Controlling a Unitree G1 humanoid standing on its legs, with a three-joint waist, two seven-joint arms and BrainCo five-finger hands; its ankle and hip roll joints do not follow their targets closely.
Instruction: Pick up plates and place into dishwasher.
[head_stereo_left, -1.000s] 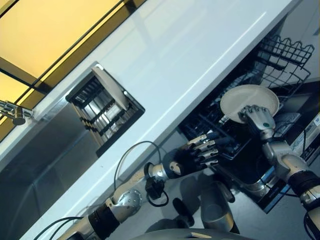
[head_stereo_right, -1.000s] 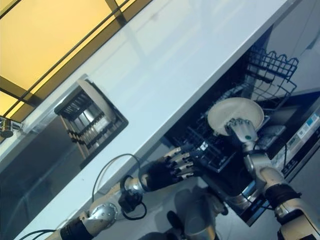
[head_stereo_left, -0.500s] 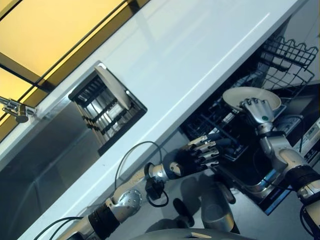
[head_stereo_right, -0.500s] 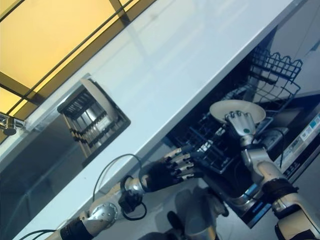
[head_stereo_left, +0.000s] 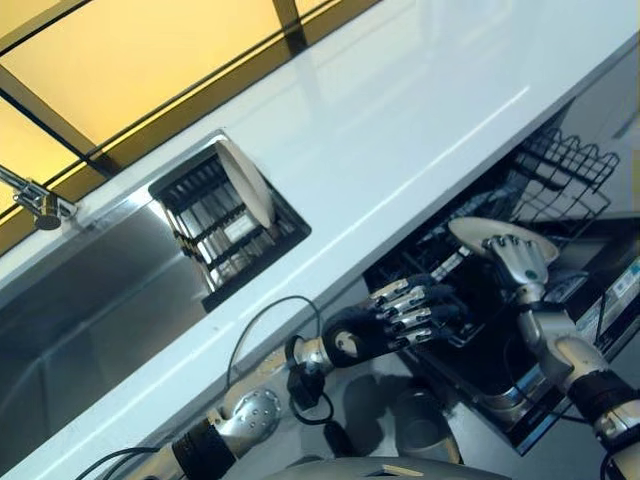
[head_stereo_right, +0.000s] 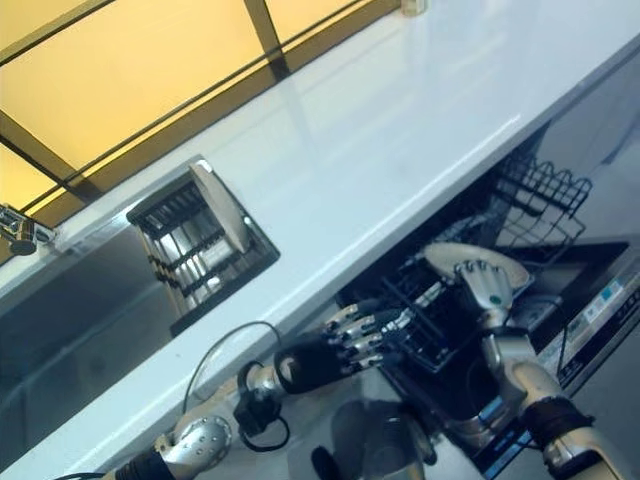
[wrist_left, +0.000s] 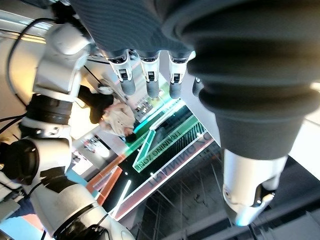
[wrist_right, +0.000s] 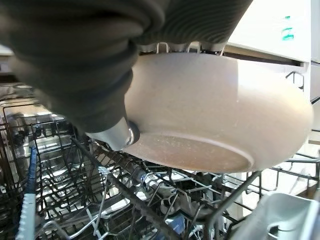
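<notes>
A beige plate (head_stereo_left: 485, 234) hangs tilted just above the dark wire lower rack (wrist_right: 125, 200) of the open dishwasher. My right hand (head_stereo_left: 517, 263) is shut on its near rim, fingers over the top and thumb (wrist_right: 116, 136) against the underside of the plate (wrist_right: 225, 125). My left hand (head_stereo_left: 398, 316) floats open at the rack's front left edge, its fingers (wrist_left: 146, 75) straight and holding nothing. A second pale plate (head_stereo_left: 246, 182) stands on edge in the black drying rack (head_stereo_left: 228, 232) set in the sink.
The white counter (head_stereo_left: 400, 100) runs diagonally above the dishwasher opening. An upper wire basket (head_stereo_left: 566, 170) juts out at the right. The steel sink (head_stereo_left: 80, 300) and faucet (head_stereo_left: 38, 200) lie to the left. A grey cutlery holder (wrist_right: 277, 220) sits in the lower rack.
The right hand has tipped the plate from face-up to nearly edge-on and brought it higher over the rack. The camera has shifted; the left hand has barely moved.
</notes>
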